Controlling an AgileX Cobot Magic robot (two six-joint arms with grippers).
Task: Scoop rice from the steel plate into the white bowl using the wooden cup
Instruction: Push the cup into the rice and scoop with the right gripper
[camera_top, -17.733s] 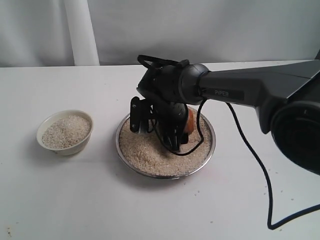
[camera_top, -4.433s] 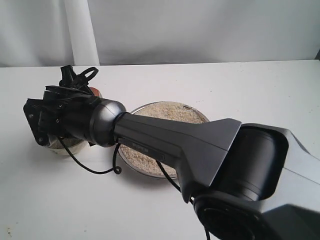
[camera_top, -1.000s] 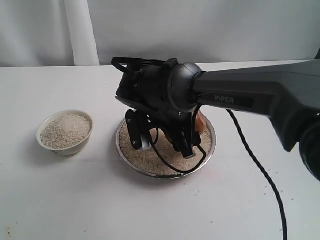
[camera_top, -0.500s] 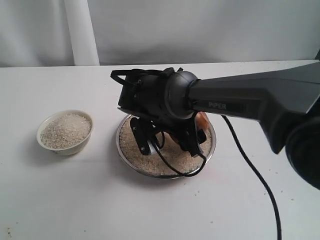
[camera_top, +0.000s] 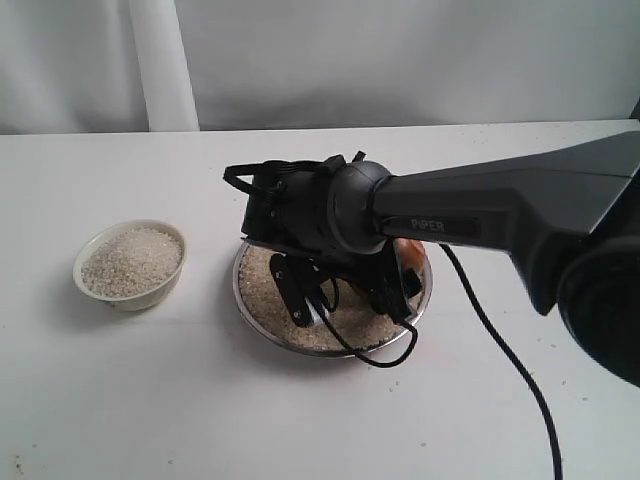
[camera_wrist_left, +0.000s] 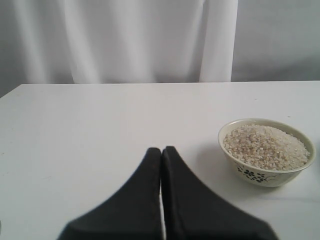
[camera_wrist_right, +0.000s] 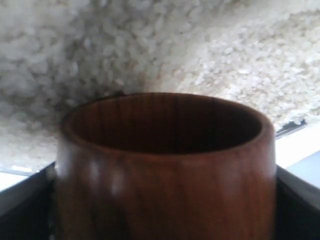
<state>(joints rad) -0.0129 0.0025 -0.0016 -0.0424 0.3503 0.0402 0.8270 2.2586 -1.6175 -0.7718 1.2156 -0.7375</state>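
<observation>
This looks like a robot lab or test bench rather than a home or kitchen. A bare white desk runs to its back edge, where plain pale curtains hang as a backdrop along the whole width. A black robot arm lettered PIPER reaches in over the desk from the right edge, trailing a loose black cable. The only household things are a white bowl on the left, and a steel plate of rice and a wooden cup near the desk's middle.
</observation>
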